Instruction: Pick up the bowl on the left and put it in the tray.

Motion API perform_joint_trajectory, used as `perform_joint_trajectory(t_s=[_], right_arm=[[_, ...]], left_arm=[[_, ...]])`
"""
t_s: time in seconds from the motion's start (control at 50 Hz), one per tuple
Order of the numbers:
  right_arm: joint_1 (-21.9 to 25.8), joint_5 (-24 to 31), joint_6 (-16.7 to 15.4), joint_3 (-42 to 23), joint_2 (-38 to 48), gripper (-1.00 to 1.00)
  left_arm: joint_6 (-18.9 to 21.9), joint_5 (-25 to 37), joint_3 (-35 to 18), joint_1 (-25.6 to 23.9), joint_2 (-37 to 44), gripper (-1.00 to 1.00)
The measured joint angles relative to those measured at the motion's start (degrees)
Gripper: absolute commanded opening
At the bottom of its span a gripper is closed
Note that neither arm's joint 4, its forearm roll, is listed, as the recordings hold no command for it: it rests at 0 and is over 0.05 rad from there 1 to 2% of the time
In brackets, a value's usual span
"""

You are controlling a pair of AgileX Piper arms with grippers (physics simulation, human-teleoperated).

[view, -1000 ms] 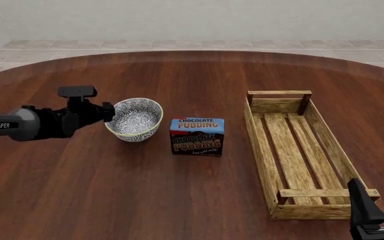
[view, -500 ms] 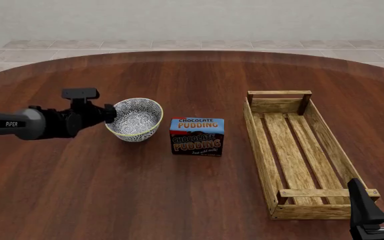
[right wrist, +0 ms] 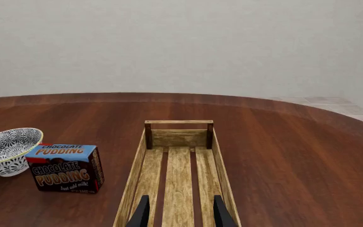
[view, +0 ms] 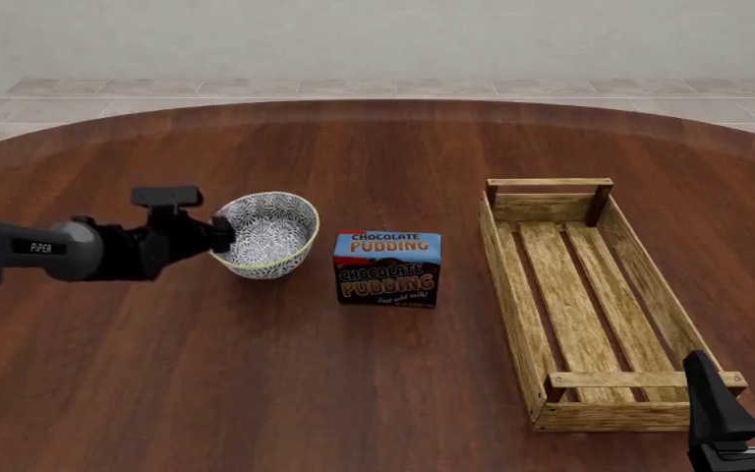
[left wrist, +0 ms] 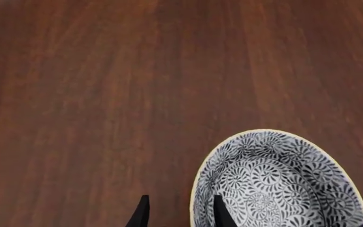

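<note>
The left hand (view: 224,236) has drawn nearer and lower, fingers astride the bowl's rim.

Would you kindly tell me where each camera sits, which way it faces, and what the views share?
Front view: above and behind the arms, facing forward and down over the table; left hand at the bowl, right hand by the tray.
Left wrist view: behind the left hand, fingers astride the bowl's rim.
Right wrist view: behind the right hand, over the tray.
All three show the bowl.
</note>
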Motion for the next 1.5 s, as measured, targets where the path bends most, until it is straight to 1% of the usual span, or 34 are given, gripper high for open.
perform_joint_trajectory(t_s=[0.38,0.4,0.66,0.86,1.16,1.5], right_arm=[[0.00,0.00,0.00,0.00,0.00,1.00],[0.00,0.00,0.00,0.00,0.00,1.00],[0.00,0.00,0.00,0.00,0.00,1.00],[0.00,0.00,0.00,0.00,0.00,1.00],[0.00,0.00,0.00,0.00,0.00,1.00],[0.00,0.00,0.00,0.00,0.00,1.00]], left_arm=[[0.44,-1.88,-0.23,-0.60,2.10,1.00],[0.32,-1.94,-0.29,-0.62,2.13,-1.00],[-1.15,-3.03,0.17,-1.56,1.58,-1.00],[-2.24,-4.60,3.83,-0.69,-0.97,-1.00],[-2.42,-6.41,10.07,1.82,-7.33,-1.00],[-2.34,-6.76,14.68,3.22,-13.65,-1.00]])
